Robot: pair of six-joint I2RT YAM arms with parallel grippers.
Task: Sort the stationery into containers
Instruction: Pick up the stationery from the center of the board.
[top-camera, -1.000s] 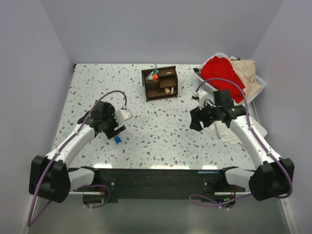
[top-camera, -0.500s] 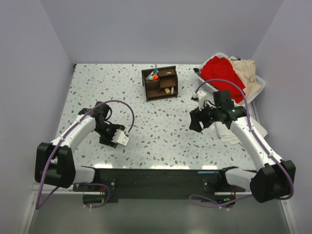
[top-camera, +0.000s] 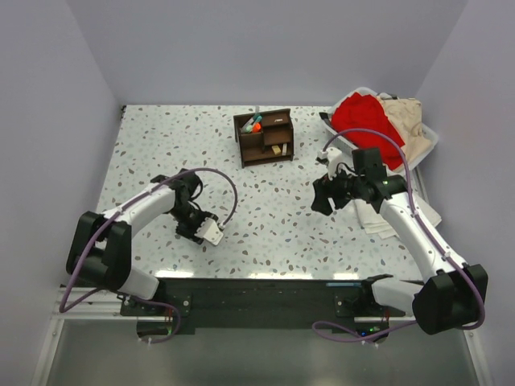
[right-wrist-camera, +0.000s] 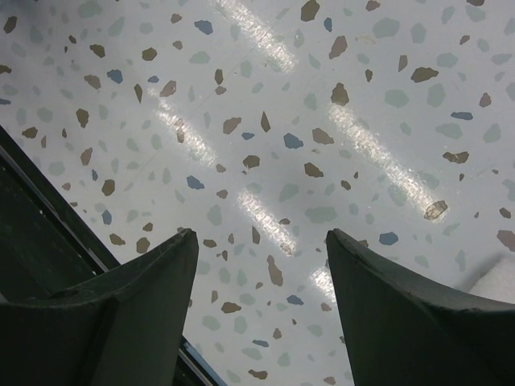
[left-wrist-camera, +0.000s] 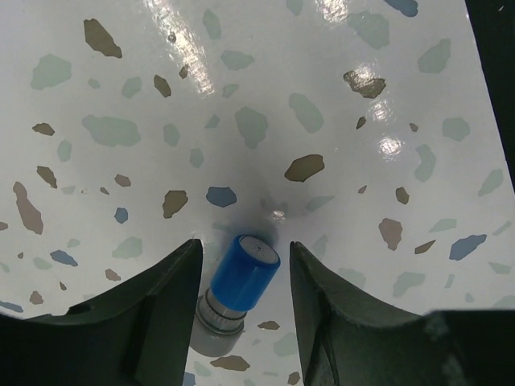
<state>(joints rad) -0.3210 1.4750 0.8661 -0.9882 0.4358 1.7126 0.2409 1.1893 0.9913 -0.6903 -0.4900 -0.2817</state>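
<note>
Left pincer (left-wrist-camera: pixel 243 249) is low over the counter (top-camera: pixel 265 201), near the near edge toward the left corner. It is released, jaws straddling the stubby blue cylinder (left-wrist-camera: pixel 241 277) with thin gaps either side. The cylinder lies on the counter, blue cap pointing away. Right pincer (right-wrist-camera: pixel 261 237) hangs spread wide and holds nothing, right of centre. The wooden organiser (top-camera: pixel 264 138) sits mid far edge with markers (top-camera: pixel 253 125) in a top cubby.
</note>
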